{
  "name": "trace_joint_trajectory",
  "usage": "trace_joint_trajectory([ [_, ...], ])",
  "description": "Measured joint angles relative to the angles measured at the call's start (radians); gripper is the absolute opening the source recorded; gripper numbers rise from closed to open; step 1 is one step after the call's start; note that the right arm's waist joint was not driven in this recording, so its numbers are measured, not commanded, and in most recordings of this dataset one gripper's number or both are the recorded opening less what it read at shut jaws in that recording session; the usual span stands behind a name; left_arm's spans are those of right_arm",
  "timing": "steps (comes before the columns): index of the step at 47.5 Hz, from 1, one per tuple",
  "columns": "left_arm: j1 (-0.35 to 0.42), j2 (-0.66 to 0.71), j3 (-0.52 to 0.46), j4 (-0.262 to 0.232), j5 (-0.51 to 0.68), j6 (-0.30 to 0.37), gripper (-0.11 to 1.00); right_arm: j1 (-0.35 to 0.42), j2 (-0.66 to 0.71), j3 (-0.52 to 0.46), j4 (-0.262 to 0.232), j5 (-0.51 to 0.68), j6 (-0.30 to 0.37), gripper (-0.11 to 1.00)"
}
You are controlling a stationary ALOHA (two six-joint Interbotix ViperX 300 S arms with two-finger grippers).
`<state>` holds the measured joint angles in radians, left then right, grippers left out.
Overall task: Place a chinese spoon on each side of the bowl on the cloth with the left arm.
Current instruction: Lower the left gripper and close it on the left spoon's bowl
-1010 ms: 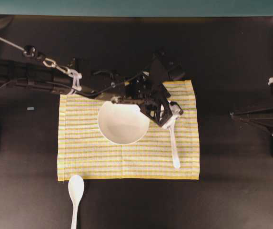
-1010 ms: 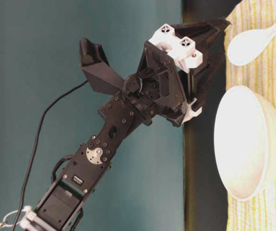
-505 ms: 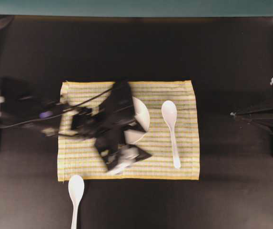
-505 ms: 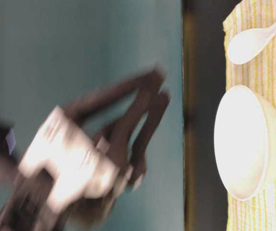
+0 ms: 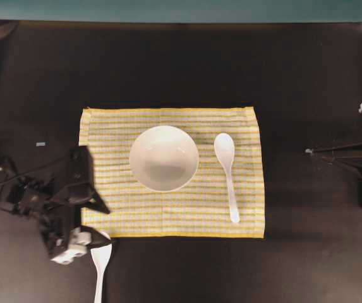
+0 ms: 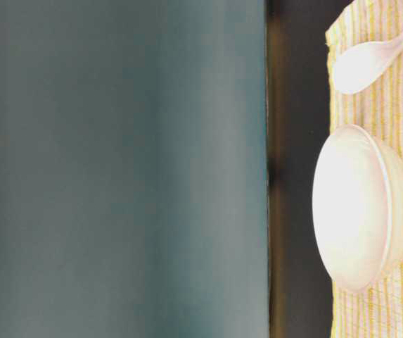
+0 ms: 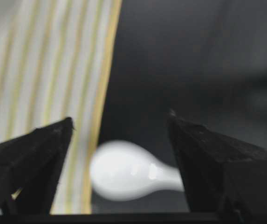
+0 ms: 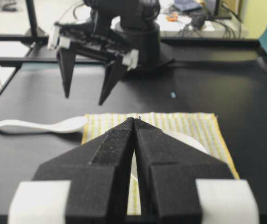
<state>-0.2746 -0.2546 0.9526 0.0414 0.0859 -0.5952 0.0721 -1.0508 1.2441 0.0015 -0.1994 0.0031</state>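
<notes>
White spoon (image 7: 124,170) lies on the table below the left arm's released, wide-spread fingers (image 7: 35,154).

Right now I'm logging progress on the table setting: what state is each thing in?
Round glossy white bowl: upright, empty, on cloth.
Yellow-striped rectangular cloth: flat.
White Chinese spoon right of bowl: placed on cloth.
Second white spoon: off cloth, ungrasped.
Left gripper: jaws open above it.
Right gripper: jaws shut, empty.
</notes>
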Motion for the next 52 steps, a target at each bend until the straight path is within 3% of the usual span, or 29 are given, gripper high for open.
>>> trace_joint_trajectory([
  [7,-0.040,0.029,0.043,0.002,-0.002,-0.011,0.77,0.000,0.002,0.000,0.002,-0.003,0.000,-0.01],
  [35,-0.057,0.190,0.015,0.002,-0.094,-0.017,0.73,0.000,0.000,0.006,0.002,-0.003,0.000,-0.01],
  [39,-0.057,0.190,0.012,0.000,-0.094,-0.020,0.65,0.000,0.000,0.008,0.002,-0.003,0.000,-0.01],
  [50,-0.055,0.190,0.009,0.000,-0.094,-0.020,0.12,0.000,0.000,0.009,0.002,-0.005,0.000,-0.01],
  [52,-0.057,0.190,0.008,0.000,-0.095,-0.021,0.08,0.000,0.002,0.009,0.002,-0.005,0.000,-0.01],
])
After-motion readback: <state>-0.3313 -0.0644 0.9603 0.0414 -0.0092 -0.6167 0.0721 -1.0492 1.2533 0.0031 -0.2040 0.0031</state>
